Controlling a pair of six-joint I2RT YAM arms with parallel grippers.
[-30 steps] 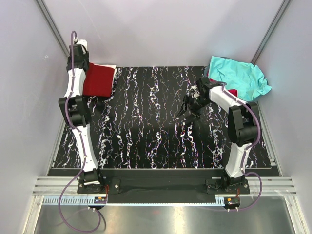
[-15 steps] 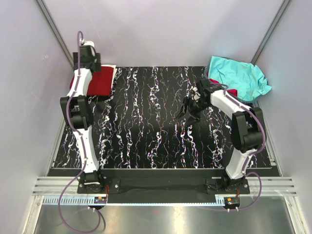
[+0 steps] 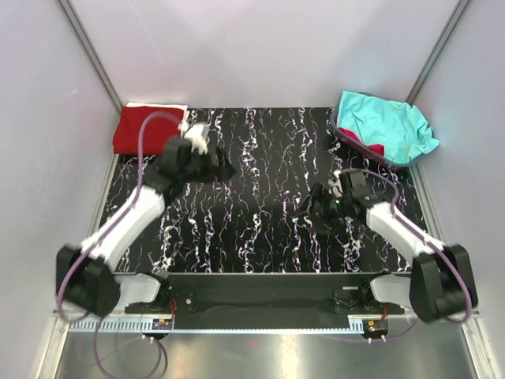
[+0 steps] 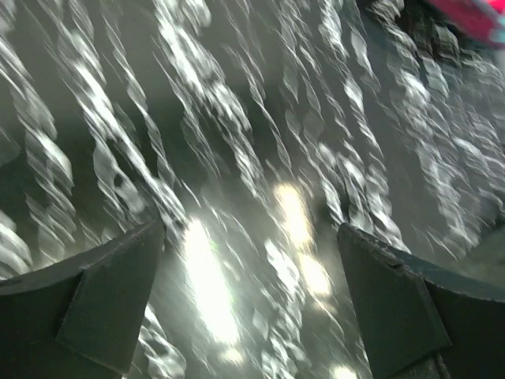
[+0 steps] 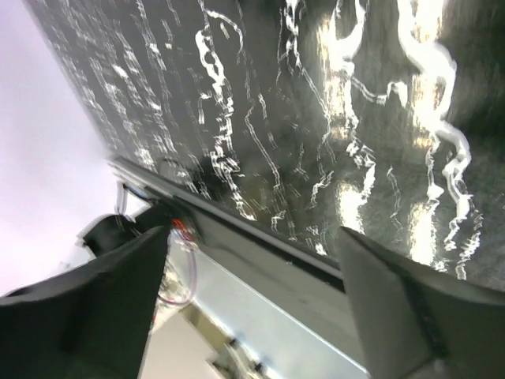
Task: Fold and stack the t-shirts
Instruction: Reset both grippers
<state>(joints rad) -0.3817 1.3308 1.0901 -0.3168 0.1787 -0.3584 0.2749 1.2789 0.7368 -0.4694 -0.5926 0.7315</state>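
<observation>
A folded dark red t-shirt (image 3: 144,127) lies at the mat's far left corner, with a white edge showing at its far side. A crumpled turquoise t-shirt (image 3: 385,124) lies at the far right corner over a bit of dark red cloth (image 3: 371,148). My left gripper (image 3: 222,168) is open and empty over the mat, right of the red shirt. My right gripper (image 3: 316,207) is open and empty over the mat's middle right. The left wrist view is blurred and shows mat between open fingers (image 4: 95,308) and a bit of red cloth at the top right corner. The right wrist view shows open fingers (image 5: 402,308) over the mat's near edge.
The black marbled mat (image 3: 260,229) covers the table. A metal rail (image 3: 260,304) runs along the near edge with both arm bases. Grey walls close in left, right and back.
My left arm has swung away from the red shirt toward the mat's middle left. My right arm has drawn back toward the near side. The red shirt now lies uncovered.
</observation>
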